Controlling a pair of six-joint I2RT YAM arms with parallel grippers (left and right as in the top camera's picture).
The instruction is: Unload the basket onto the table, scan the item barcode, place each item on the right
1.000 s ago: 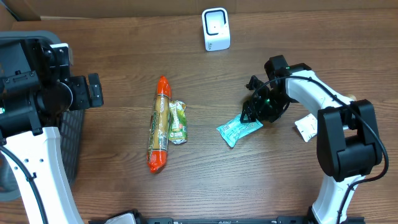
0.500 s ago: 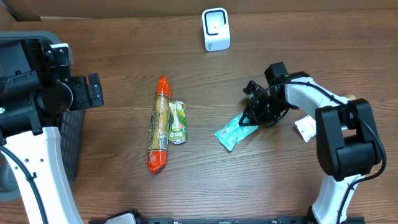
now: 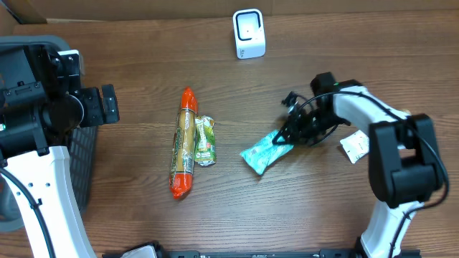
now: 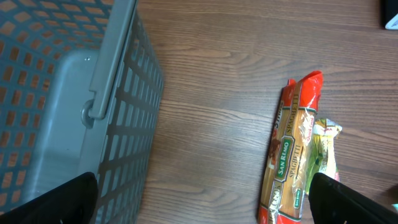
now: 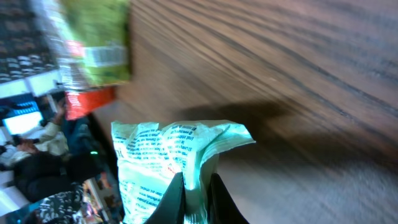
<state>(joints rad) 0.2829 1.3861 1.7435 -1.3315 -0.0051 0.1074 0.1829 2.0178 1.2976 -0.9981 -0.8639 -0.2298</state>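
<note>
The teal packet (image 3: 262, 152) is pinched by one end in the right gripper (image 3: 288, 136), jaws clamped tight on its edge, well apart from the scanner (image 3: 249, 34). The grasp looks done. Carrying it to the scanner and showing the barcode are not yet done.

Mint-green printed packet (image 3: 261, 153), slanted, one end crumpled; white scanner (image 3: 249, 34) upright, well apart.

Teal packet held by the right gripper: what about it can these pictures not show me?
- Barcode on the teal packet: the print is too small overhead and blurred in the right wrist view.
- Its gripped end: covered by the right gripper overhead.
- Its lower part: cut off by the bottom edge in the right wrist view.
</note>
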